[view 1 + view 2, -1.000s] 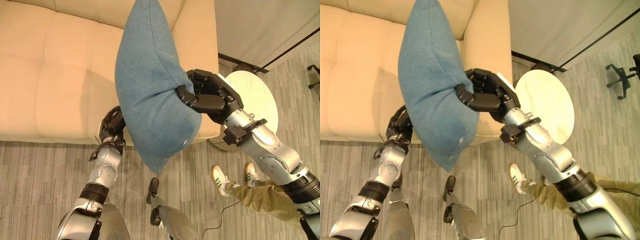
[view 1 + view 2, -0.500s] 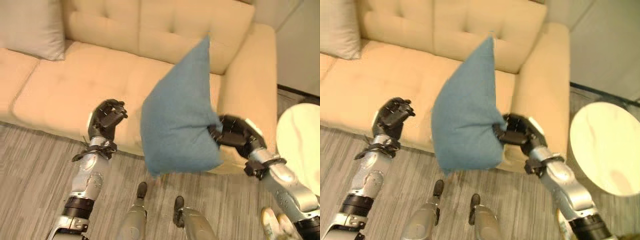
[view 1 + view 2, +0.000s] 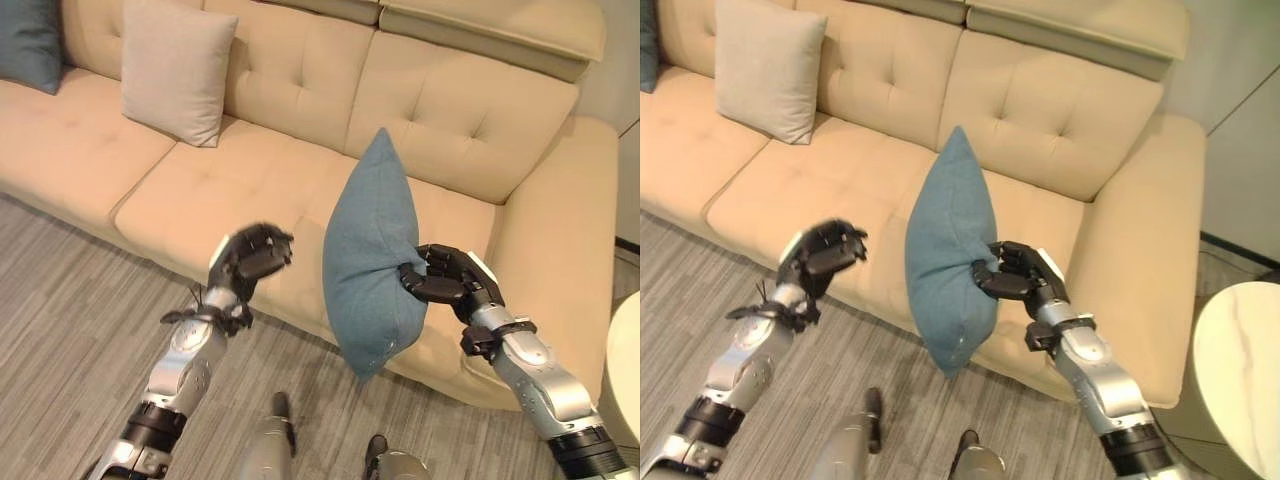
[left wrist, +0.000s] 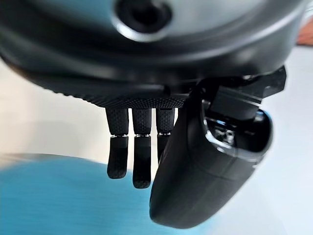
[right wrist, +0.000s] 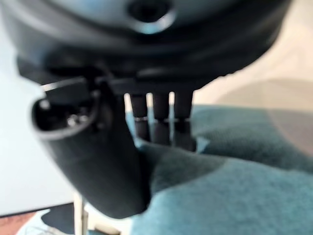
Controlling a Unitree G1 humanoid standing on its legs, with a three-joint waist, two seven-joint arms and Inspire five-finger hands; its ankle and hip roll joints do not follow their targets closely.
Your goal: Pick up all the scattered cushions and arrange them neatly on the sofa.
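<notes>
Three cushions in sight. One blue cushion (image 3: 370, 255) hangs on edge in the air in front of the sofa (image 3: 290, 180), one corner pointing up toward the backrest, the opposite corner down toward the grey wood-pattern floor (image 3: 60, 300). It hangs before the front edge of the sofa's right-hand seat, not resting on it.

Right hand (image 3: 445, 280) grasps this cushion at its side edge, on the side toward the sofa's right armrest. In the right wrist view the fingers (image 5: 159, 120) sink into the blue fabric and the thumb (image 5: 105, 166) presses against it from the other side, bunching the cloth between them.

Left hand (image 3: 250, 258) is held up in front of the sofa's middle seat, apart from the blue cushion, fingers curled in, nothing in its grip. Its own wrist view shows fingers (image 4: 134, 152) bent over a blur of blue, not touching it as far as I can tell.

Beige cushion (image 3: 178, 68) leans upright against the sofa's backrest, further left along the seat. Darker blue cushion (image 3: 28, 42) sits at the sofa's far left, against the backrest, partly cut off.

Round white table (image 3: 1240, 370) stands on the floor just past the sofa's right armrest.
</notes>
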